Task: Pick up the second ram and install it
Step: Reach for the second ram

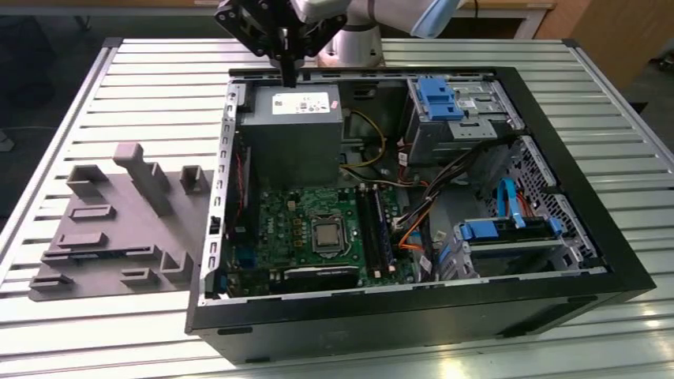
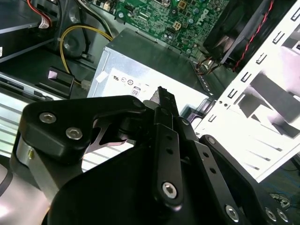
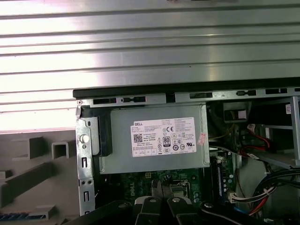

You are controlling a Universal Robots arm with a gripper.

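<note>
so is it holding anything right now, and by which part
Nothing that shows: the gripper is shut with no ram in it, above the power supply.

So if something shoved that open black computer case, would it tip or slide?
Probably not tip: the computer case lies flat on its side, broad and low. It looks heavy, packed with a metal power supply and drive bays. On the smooth slatted table it might slide instead.
</note>
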